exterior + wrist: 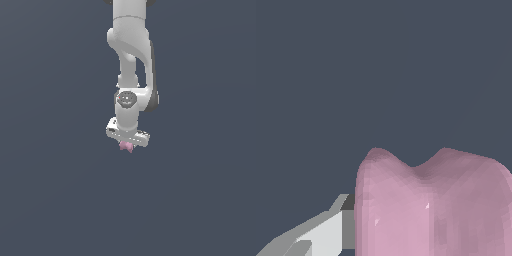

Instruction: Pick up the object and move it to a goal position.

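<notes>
**Pink spool sits at the tip of the white pincer**

The largest thing I see is the flat dark slate-grey surface [55,200] that fills both views. No edge or corner of it shows anywhere, so I cannot place anything against the tabletop's borders.

Next is the glossy white jointed robot arm [131,55], which comes down from the top of the exterior view and ends in a round wrist joint with a dark ring.

Below that hangs the white box-shaped pincer [127,145], its body tilted so the end toward the exterior view's right sits lower.

Smallest is the small matte pink spool-shaped piece with a pinched waist [126,146]. In the exterior view it pokes out directly under the pincer body, much narrower than it. In the wrist view the pink piece [431,210] looms very close, its two rounded lobes and the dip between them plain to see. One light grey flat finger [326,232] lies against its side, touching it. The other finger is hidden behind the piece.

The pincer looks drawn in narrow around the spool's width, gripping it. Whether the spool rests on the surface or is lifted off, I cannot tell.
</notes>
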`<action>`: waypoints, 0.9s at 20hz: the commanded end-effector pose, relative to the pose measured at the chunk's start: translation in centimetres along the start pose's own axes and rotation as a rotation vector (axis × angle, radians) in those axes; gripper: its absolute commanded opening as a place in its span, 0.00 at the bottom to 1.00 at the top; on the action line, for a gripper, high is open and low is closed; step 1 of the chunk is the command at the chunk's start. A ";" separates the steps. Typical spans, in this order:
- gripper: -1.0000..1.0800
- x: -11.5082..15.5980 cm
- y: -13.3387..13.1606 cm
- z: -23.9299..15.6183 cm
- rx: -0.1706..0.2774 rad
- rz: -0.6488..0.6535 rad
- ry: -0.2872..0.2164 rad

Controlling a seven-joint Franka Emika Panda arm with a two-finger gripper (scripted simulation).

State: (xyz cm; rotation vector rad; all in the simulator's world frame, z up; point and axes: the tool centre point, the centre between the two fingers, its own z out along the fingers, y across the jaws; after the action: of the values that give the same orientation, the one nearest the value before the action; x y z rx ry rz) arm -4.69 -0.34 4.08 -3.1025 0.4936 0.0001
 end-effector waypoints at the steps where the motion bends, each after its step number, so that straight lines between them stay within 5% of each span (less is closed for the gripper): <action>1: 0.00 0.0 0.0 0.1 0.000 0.000 0.000; 11: 0.00 0.0 -0.2 -0.1 0.001 0.000 0.001; 18: 0.00 -0.4 -2.8 -1.6 0.001 0.000 0.001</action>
State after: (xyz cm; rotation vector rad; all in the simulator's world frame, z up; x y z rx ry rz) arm -4.33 1.62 5.21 -3.1023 0.4954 -0.0003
